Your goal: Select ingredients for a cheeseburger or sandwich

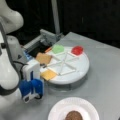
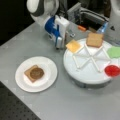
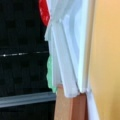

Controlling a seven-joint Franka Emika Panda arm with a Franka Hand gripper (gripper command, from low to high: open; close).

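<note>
Both front views show us the cheese square in the divided white tray, beside the gripper; we cannot tell its jaw state. Patty tops toast on the plate.

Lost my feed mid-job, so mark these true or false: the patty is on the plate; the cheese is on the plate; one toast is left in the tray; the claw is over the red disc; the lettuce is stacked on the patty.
1. True: the patty lies on a toast square on the white plate.
2. False: the cheese square lies in the divided tray.
3. True: one toast sits there.
4. False: the claw is beside the cheese.
5. False: the lettuce is in the tray.
</note>
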